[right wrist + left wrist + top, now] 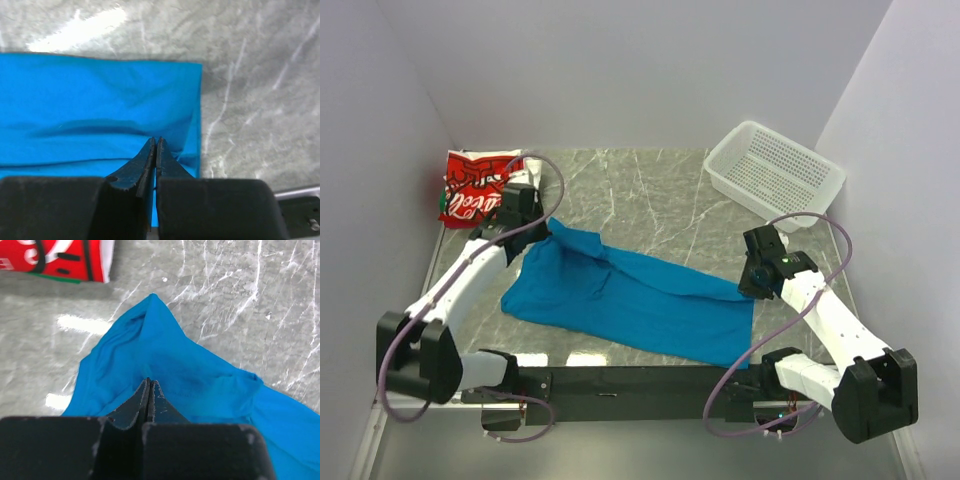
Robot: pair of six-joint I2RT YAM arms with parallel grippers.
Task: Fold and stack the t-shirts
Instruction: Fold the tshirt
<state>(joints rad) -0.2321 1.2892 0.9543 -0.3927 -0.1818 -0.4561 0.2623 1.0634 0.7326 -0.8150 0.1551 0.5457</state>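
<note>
Left fingers (141, 401) and right fingers (146, 160) clench the blue t-shirt (640, 300) at opposite ends, the left arm (470, 270) partly covering the far-left red-and-white t-shirt (468, 190).

A: How are the arms finished?

B: White shells are seen on the long links of the left arm (460, 280) and the right arm (835, 322), with black housings at the joints and bases.

A: And cabling?

B: A grey-purple cable (386, 375) is looped alongside each arm.

A: The grippers?

B: The left gripper (148, 382) and right gripper (156, 140) are built of black, tapered, scuffed fingers (131, 412) on blocky black bodies.
</note>
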